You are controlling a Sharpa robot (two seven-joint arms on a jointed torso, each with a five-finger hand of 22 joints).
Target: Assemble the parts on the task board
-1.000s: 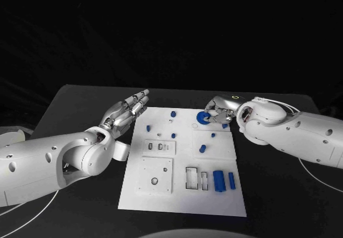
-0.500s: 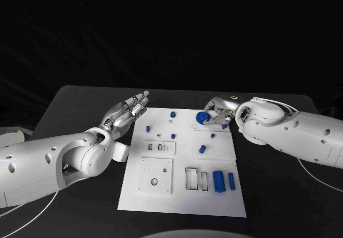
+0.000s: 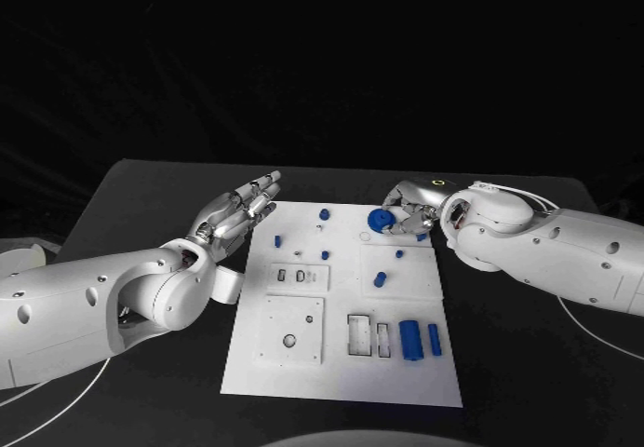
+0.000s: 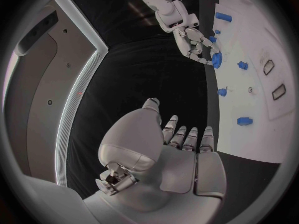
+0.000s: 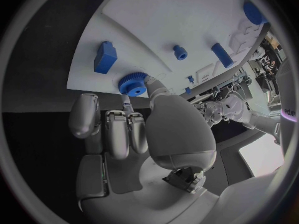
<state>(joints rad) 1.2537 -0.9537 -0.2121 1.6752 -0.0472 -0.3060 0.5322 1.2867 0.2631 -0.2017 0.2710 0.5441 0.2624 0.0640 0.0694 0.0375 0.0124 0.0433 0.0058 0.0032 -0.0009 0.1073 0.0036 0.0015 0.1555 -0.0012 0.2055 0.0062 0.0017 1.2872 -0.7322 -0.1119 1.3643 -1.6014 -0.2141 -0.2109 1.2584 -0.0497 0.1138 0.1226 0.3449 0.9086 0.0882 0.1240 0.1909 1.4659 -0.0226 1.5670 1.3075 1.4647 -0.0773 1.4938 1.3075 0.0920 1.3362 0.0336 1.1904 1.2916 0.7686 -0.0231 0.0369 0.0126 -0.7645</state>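
The white task board (image 3: 342,372) lies in the middle of the black table. At its far right corner my right hand (image 3: 413,207) pinches a blue gear (image 3: 382,220) just above the board. In the right wrist view the gear (image 5: 132,83) sits at the tips of the thumb and fingers (image 5: 127,128), near a blue block (image 5: 104,57) on the board (image 5: 162,20). My left hand (image 3: 240,210) hovers at the board's far left edge, palm up, fingers apart, holding nothing. The left wrist view shows this left hand (image 4: 184,152) and, across the board (image 4: 261,109), the right hand (image 4: 194,41) with the gear (image 4: 216,59).
Small blue pegs (image 3: 324,214) (image 3: 278,240) (image 3: 325,253) and a short cylinder (image 3: 382,277) stand on the board's far half. Two blue bars (image 3: 410,339) (image 3: 434,339) lie beside rectangular slots (image 3: 360,335) near its front right. A square plate with holes (image 3: 295,330) is at front left.
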